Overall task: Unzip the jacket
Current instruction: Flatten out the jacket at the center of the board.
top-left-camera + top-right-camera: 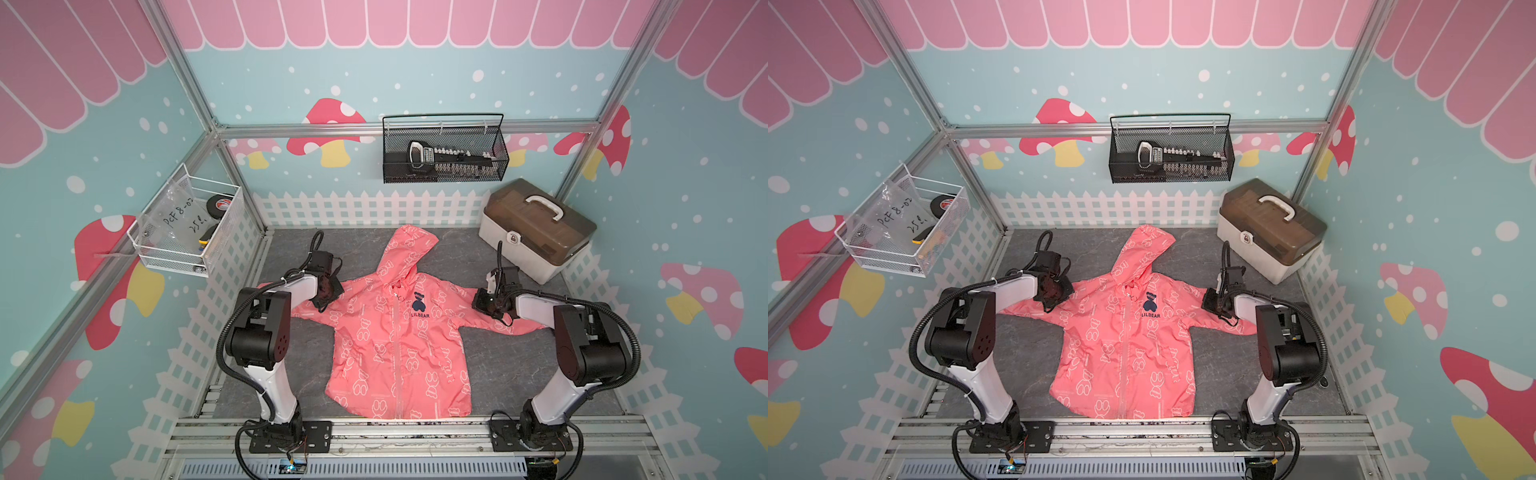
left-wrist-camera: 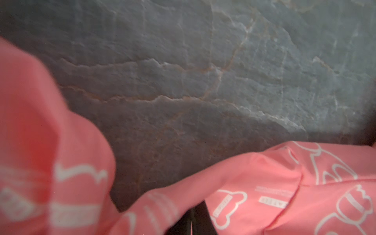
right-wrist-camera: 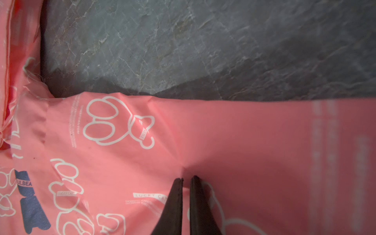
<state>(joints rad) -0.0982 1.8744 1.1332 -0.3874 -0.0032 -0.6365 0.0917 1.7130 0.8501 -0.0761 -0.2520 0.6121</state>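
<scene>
The coral-pink jacket [image 1: 399, 345] [image 1: 1125, 349] lies flat on its back on the grey table, hood pointing away, sleeves spread. Its front zipper [image 1: 397, 345] runs closed up to a ring pull [image 1: 400, 296] under the collar. My left gripper [image 1: 323, 306] [image 1: 1050, 306] is down on the left shoulder and sleeve. In the left wrist view its dark fingers [image 2: 200, 219] are pressed together, with fabric [image 2: 284, 193] bunched over their tips. My right gripper [image 1: 486, 307] [image 3: 186, 179] is shut on a pinch of the right sleeve [image 3: 142, 162].
A brown-lidded toolbox [image 1: 536, 230] stands at the back right, close behind the right arm. A black wire basket [image 1: 444, 149] hangs on the back wall and a white wire basket [image 1: 187, 224] on the left wall. An aluminium rail [image 1: 395, 432] borders the front.
</scene>
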